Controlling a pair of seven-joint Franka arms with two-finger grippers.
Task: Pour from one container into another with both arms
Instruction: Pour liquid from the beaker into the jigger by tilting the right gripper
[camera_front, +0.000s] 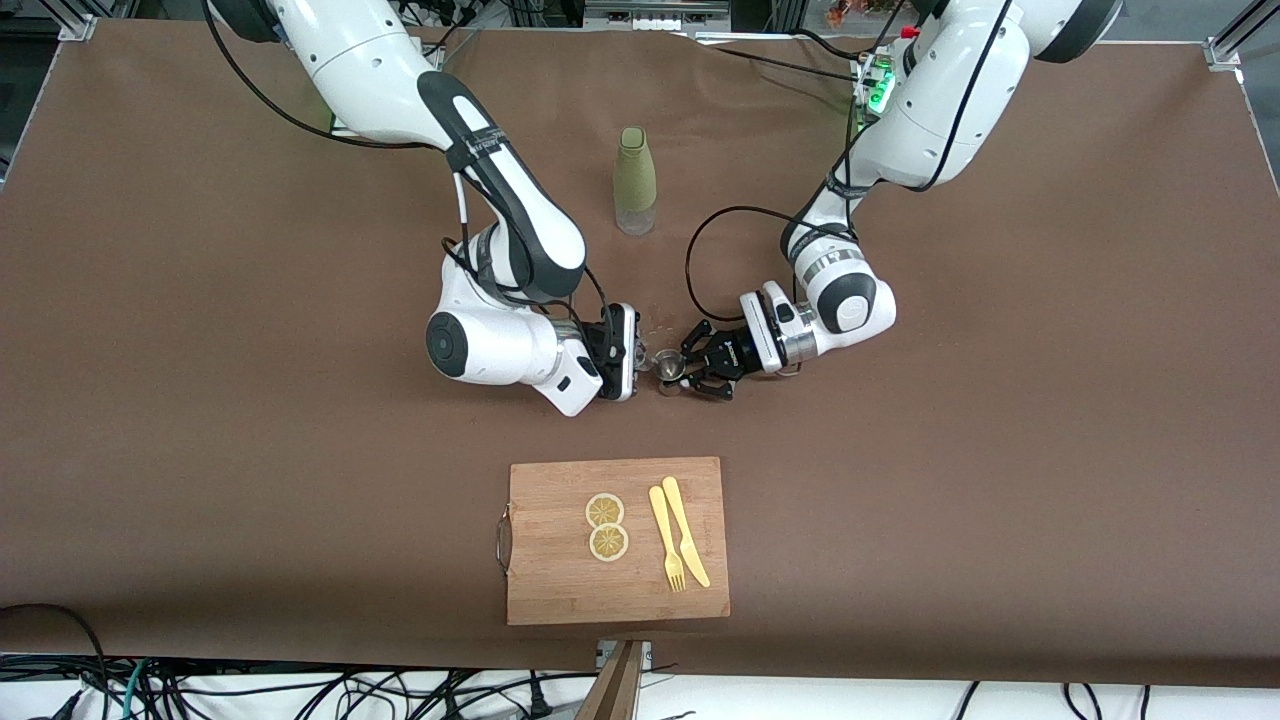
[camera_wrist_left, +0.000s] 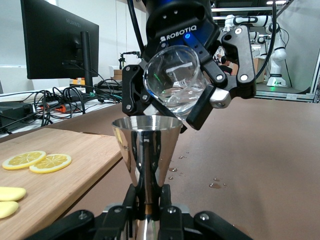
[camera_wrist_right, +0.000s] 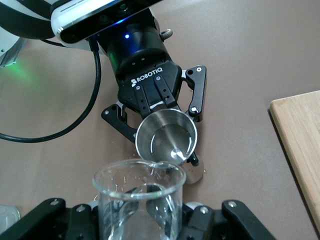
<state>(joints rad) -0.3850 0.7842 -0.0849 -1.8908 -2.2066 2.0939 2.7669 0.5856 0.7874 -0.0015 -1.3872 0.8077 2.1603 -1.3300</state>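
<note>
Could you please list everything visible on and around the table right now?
Glass beaker: 1, clear, tilted over the cup, in the right tool.
Metal cup: 1, silver, cone-shaped, in the left tool.
Bottle: 1, green, upright, farther from the front camera than the cup.
Cutting board: 1, wooden, nearest the front camera.
Lemon slices: 2, yellow, on the board.
Fork: 1, yellow, on the board.
Knife: 1, yellow, beside the fork.
Right tool: 1, black.
Left tool: 1, black.

Brown-covered table (camera_front: 200, 400) | green bottle (camera_front: 635, 180) upright, toward the robot bases | water droplets (camera_wrist_left: 216, 185) on the cover mid-table | wooden cutting board (camera_front: 560, 580) with metal handle near the front camera edge, carrying 2 lemon slices (camera_front: 606, 526), 1 yellow fork (camera_front: 666, 540), 1 yellow knife (camera_front: 686, 532)
</note>
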